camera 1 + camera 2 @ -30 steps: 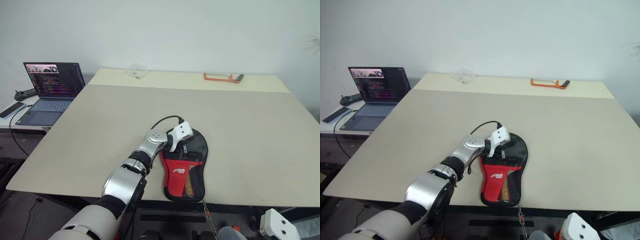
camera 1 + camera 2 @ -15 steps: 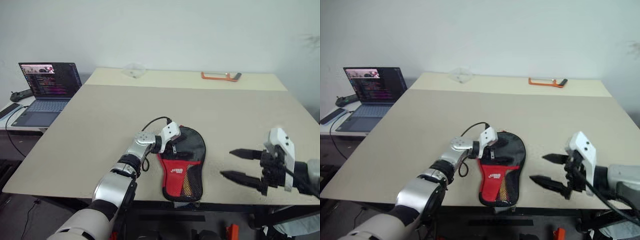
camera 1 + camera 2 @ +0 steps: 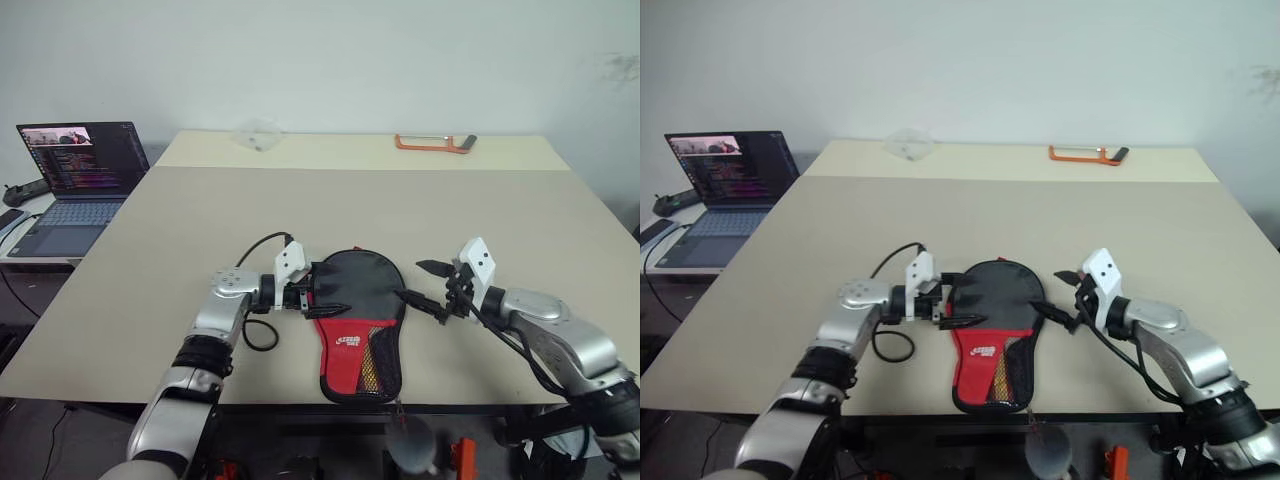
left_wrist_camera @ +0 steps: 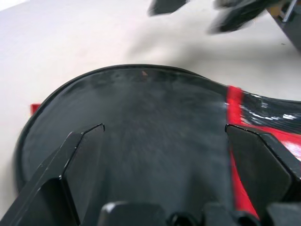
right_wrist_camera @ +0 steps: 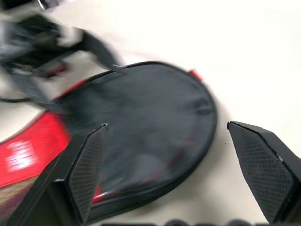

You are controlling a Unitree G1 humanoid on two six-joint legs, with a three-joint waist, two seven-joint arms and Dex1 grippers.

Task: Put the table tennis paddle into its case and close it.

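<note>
The case (image 3: 358, 325) lies flat near the table's front edge, with its black round part toward the far side and its red, logo-marked part toward me. The table tennis paddle is hidden from view. My left gripper (image 3: 330, 292) points right at the left rim of the case's round part, its fingers open and low over the black fabric (image 4: 160, 141). My right gripper (image 3: 410, 280) points left at the right rim, open with nothing between its fingers. In the right wrist view the case (image 5: 146, 117) lies just beyond the fingertips.
An open laptop (image 3: 75, 180) sits on a side desk at the left. An orange-handled tool (image 3: 432, 144) and a clear plastic item (image 3: 255, 135) lie at the table's far edge. A black cable loop (image 3: 258, 335) hangs by my left wrist. The tabletop (image 3: 480, 220) is broad.
My right arm came up from below the table's front edge and swung in to the case's right rim, fingers open. My left gripper drew back from over the case to its left rim.
</note>
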